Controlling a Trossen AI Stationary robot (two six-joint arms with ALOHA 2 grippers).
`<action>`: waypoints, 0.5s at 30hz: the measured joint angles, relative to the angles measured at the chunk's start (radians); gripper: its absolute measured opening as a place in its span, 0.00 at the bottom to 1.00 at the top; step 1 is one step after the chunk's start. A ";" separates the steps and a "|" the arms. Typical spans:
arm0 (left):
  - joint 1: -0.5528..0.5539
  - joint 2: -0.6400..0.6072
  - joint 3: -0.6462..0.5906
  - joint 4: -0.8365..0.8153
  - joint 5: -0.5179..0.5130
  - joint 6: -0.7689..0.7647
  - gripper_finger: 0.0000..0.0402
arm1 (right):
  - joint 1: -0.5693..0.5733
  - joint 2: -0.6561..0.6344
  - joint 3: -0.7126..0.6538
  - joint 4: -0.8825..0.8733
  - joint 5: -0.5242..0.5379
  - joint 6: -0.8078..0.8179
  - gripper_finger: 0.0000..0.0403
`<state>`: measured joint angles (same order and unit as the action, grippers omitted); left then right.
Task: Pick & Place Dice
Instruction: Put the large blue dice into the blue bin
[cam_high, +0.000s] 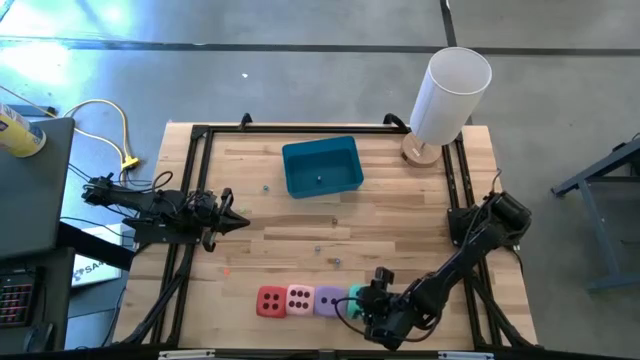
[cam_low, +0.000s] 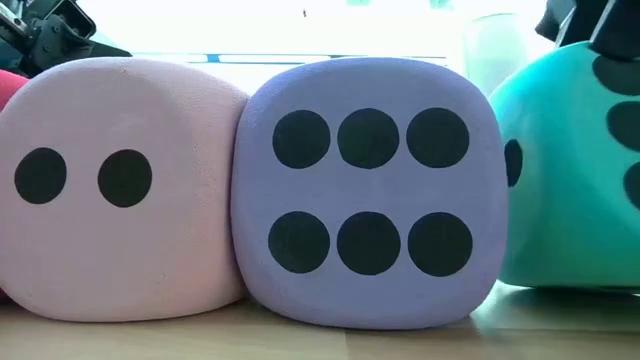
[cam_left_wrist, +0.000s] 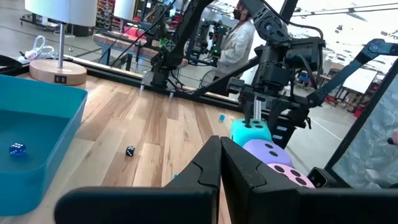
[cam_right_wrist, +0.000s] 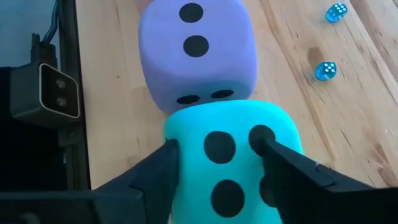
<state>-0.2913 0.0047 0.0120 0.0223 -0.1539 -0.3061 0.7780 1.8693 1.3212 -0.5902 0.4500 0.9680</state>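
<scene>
Grey concrete floor surrounds a pale wooden bench (cam_high: 300, 250) framed by dark rails. Along its near edge four dice sit in a row, touching side by side: red die (cam_high: 270, 301) at the left, then pink die (cam_high: 299, 298), purple die (cam_high: 329, 299) and teal die (cam_high: 356, 294) at the right end. The right pincer (cam_right_wrist: 217, 155) stands over the teal die with one finger (cam_right_wrist: 158, 168) on each of two opposite sides, both still closing at its top, so it is not yet grasping that die while the die rests on the bench beside the purple one. In the low view the purple die shows six pips and the pink die two. Farther back, near the middle of the bench, lies a blue bin (cam_high: 322, 166) with a tiny blue die (cam_left_wrist: 17, 149) inside; a few more tiny blue dice (cam_right_wrist: 325, 70) are scattered on the wood. A white lamp (cam_high: 448, 95) stands at the far right corner. The left pincer (cam_high: 240, 221) waits clenched and empty at the left side of the bench, well apart from the dice.
</scene>
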 joint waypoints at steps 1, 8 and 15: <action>0.000 0.000 0.000 0.000 0.000 0.000 0.00 | 0.000 -0.004 0.000 -0.005 -0.001 0.000 0.46; 0.000 0.000 0.000 0.000 0.000 0.000 0.00 | -0.003 -0.011 0.003 -0.011 -0.067 -0.003 0.21; 0.000 0.000 0.000 0.000 0.000 0.000 0.00 | -0.008 -0.008 0.004 -0.005 -0.130 0.014 0.15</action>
<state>-0.2910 0.0044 0.0120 0.0223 -0.1539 -0.3061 0.7704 1.8611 1.3248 -0.5955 0.3195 0.9823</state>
